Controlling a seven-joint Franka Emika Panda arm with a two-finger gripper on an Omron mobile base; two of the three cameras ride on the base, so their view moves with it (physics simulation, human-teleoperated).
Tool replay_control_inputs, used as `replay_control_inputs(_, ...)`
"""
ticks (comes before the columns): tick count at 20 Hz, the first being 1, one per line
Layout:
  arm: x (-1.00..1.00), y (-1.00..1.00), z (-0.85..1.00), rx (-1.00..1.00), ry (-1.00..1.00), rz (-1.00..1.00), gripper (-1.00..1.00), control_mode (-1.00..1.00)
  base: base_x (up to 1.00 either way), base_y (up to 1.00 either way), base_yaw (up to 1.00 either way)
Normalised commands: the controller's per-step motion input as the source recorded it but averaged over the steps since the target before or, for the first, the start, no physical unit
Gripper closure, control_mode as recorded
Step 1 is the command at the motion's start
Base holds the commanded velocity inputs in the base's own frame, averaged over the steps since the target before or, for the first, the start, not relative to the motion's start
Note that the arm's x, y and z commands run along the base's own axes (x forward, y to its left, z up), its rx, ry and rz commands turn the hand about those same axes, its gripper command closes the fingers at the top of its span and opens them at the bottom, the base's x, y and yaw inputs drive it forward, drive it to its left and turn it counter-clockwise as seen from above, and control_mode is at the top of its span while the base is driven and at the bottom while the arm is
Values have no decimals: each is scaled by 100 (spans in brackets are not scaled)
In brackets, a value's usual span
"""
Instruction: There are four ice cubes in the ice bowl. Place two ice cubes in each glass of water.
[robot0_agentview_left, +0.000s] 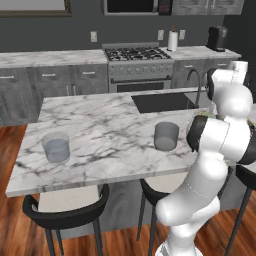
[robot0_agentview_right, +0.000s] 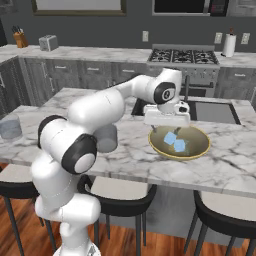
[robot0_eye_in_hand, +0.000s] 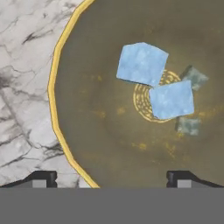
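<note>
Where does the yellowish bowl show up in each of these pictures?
Left base view: I cannot pick it out.
Right base view: the bowl sits right of centre on the counter, under the gripper.
Hand view: it spans the frame, rim at left.
Shared landmark: the marble counter.

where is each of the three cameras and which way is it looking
Left base view: behind the arm on its left, looking forward and down over the marble island at two glasses; the white arm rises at lower right.
Right base view: behind on the right, facing the ice bowl with the gripper above it; arm from lower left.
Hand view: on the hand, looking down into the bowl at four ice cubes; fingertips at bottom.
Shared: both base views show the island, sink and stove.
</note>
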Motion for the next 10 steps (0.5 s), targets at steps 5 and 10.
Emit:
replay_control_inputs(5, 24, -26, -18, 8, 13, 0, -100, -100, 0, 0, 0)
replay_control_inputs(10, 31, -3, -16, 11, 12, 0, -100, -100, 0, 0, 0)
